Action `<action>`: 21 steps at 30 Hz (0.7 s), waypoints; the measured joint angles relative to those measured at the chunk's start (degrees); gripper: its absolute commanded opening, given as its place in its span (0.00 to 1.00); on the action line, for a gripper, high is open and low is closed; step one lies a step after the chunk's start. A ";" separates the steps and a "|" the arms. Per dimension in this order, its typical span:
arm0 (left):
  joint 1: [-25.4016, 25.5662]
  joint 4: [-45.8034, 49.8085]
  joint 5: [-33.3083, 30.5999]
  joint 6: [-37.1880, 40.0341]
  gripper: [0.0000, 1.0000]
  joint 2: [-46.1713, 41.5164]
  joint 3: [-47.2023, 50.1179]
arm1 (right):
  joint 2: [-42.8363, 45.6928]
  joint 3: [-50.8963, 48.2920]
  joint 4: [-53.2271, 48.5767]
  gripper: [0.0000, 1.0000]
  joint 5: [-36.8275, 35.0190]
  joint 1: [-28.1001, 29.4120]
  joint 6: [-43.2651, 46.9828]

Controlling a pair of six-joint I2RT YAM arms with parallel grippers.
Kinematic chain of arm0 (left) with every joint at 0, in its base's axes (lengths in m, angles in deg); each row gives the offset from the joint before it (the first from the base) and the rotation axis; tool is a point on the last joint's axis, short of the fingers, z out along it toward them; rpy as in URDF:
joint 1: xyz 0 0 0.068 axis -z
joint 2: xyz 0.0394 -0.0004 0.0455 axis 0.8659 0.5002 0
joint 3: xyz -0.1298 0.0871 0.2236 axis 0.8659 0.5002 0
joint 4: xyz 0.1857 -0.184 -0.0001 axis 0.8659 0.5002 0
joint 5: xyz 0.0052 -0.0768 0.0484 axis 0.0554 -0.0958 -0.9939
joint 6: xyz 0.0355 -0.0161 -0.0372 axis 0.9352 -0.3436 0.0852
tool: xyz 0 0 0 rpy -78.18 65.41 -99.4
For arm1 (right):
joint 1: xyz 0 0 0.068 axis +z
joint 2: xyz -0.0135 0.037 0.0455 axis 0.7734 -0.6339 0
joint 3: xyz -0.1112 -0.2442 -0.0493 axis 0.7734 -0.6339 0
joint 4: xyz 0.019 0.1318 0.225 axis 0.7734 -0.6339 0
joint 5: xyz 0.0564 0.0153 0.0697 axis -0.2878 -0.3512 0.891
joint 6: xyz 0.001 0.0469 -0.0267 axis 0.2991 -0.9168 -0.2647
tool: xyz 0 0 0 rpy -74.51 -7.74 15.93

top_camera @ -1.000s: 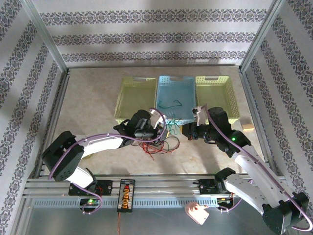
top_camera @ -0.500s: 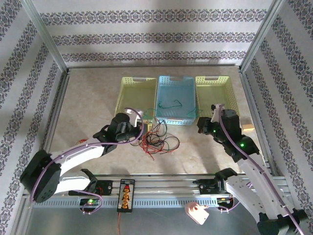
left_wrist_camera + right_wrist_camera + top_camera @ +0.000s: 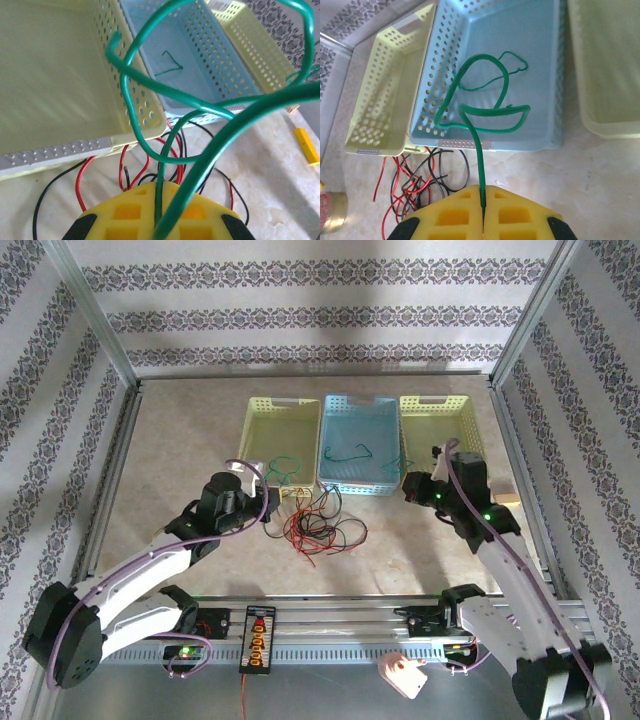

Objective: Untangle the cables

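- The left pincer (image 3: pixel 159 202) is clenched on a green cable (image 3: pixel 250 112), which runs up between its yellow pads (image 3: pixel 130 212) and arcs in broad loops in front of the baskets.
- The right pincer (image 3: pixel 483 202) is likewise clamped on a green length (image 3: pixel 480 170), which climbs from its closed fingers into a flattened curl in front of the blue basket (image 3: pixel 547 120). Whether both arms grip one strand cannot be told.
- From above, the left pincer (image 3: pixel 268 502) sits just before the left yellow basket (image 3: pixel 262 430). The right pincer (image 3: pixel 408 486) hangs near the blue basket's front right corner, beside the right yellow basket (image 3: pixel 440 430).
- A loose green piece (image 3: pixel 345 452) lies inside the blue basket.
- The red cable (image 3: pixel 297 530) and black cable (image 3: pixel 348 536) lie tangled on the surface (image 3: pixel 180 440) in front of the baskets, between the two arms.
- In the left wrist view, red and black loops spread under the yellow basket's near corner.
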 measured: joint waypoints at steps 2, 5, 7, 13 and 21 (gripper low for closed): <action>0.00 -0.22 0.61 -0.26 0.00 1.84 0.00 | -4.55 0.07 3.02 0.00 1.20 0.00 -0.66; 0.00 -0.50 1.01 -1.07 0.00 4.46 -0.20 | -11.45 0.79 7.32 0.02 2.40 0.02 -1.73; 0.00 -0.50 1.03 -1.42 0.00 5.66 -0.68 | -15.39 1.70 9.90 0.13 3.06 0.13 -2.58; 0.00 -0.52 1.46 -1.77 0.00 8.37 -3.87 | -21.22 4.35 14.34 0.45 3.30 1.27 -4.02; 0.02 -0.50 3.37 -1.79 0.00 12.55 -7.80 | -17.64 4.39 14.88 0.48 1.62 1.27 -4.00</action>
